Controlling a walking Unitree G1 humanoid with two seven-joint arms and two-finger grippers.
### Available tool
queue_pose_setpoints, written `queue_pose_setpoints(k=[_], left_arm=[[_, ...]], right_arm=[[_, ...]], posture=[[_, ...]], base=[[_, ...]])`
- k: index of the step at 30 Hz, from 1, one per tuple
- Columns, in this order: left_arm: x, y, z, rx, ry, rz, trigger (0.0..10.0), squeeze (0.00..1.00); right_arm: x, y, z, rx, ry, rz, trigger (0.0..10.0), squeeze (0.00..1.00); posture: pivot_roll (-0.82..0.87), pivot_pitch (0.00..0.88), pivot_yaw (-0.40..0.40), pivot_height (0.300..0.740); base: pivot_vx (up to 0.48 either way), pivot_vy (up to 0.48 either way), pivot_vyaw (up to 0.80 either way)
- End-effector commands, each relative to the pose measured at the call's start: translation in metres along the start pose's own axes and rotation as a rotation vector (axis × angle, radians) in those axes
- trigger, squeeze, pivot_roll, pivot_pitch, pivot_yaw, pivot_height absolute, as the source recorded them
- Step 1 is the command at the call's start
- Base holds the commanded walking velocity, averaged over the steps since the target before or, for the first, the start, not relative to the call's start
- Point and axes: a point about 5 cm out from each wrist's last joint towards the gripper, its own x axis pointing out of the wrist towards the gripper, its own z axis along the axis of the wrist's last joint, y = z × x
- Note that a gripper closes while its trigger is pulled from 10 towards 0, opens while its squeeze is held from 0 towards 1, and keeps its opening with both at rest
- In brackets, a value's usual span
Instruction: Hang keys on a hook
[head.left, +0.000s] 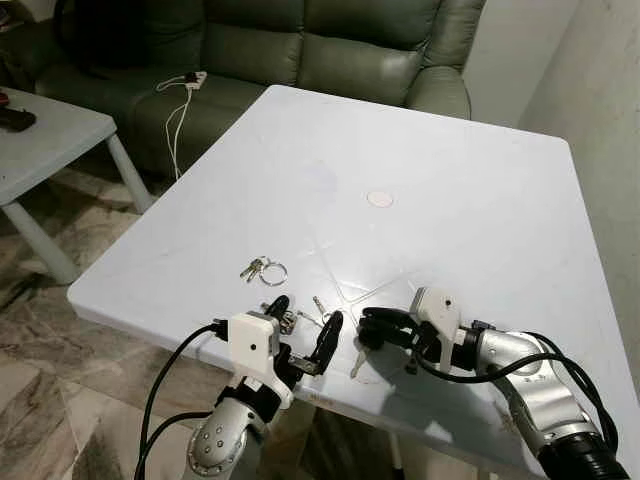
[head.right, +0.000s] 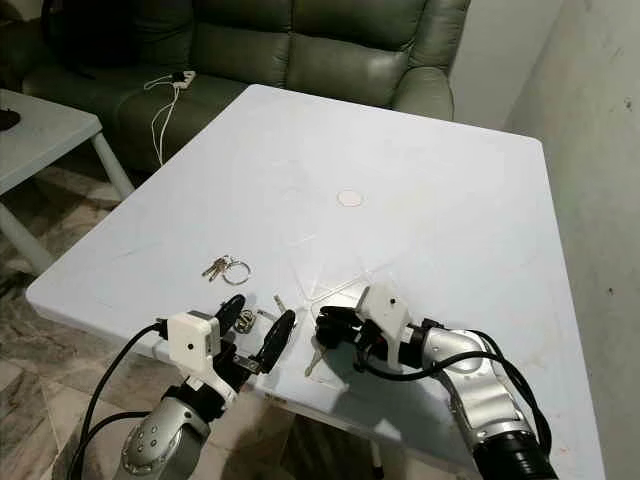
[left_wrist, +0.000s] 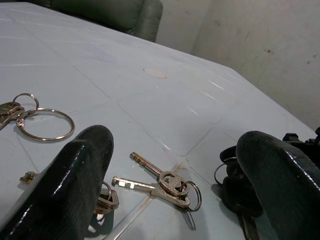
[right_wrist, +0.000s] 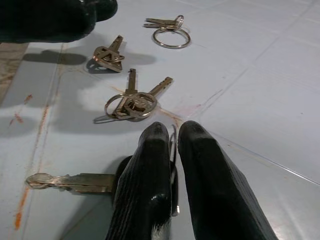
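While the black-headed key (right_wrist: 75, 182) lies flat on the white table (head.left: 450, 190) near its front edge, the right gripper (right_wrist: 173, 145) has its jaws pressed together on the thin ring (right_wrist: 173, 150) attached to that key, so the pick looks to be under way but not lifted. At about ten o'clock from this key sits a pair of silver keys on a small ring (left_wrist: 167, 184); further toward nine o'clock lies a small folded key bunch (right_wrist: 107, 54), and at roughly eleven o'clock, further up the table, a bunch with a large open ring (head.left: 264, 268). The left gripper (head.left: 303, 325) hovers just above the table at nine o'clock from the right one, its jaws spread wide and holding nothing, with the small folded bunch just beside one finger.

As a judgement, the task is at an early stage: a key is pinched, yet it has to be raised, carried and slipped over a hook, and no hook can be made out from this position, so finding one is left to do.

The right wrist view reveals the pinch on the ring and the key blade pointing toward the table's front edge, which the head views blur into a dark clump. The head views alone give the wider room: a green sofa (head.left: 300, 50) at twelve o'clock, a white charger cable (head.left: 180, 100) on it, and a second table (head.left: 50, 140) at ten o'clock
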Motion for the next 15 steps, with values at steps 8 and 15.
queue_pose_setpoints(k=[8,15], left_arm=[[0.0003,-0.0040,0.0025,-0.005,-0.007,-0.013,10.0,0.00],[-0.0003,-0.0037,0.0030,-0.005,-0.007,-0.011,10.0,0.00]], right_arm=[[-0.0049,-0.0066,0.0005,-0.006,0.000,-0.026,3.1,0.00],[-0.0056,-0.0041,-0.0013,-0.004,0.006,-0.006,0.0,0.00]], posture=[[0.01,0.072,-0.083,0.740],[0.02,0.077,-0.084,0.740]], base=[[0.000,0.000,0.00],[0.000,0.000,0.00]])
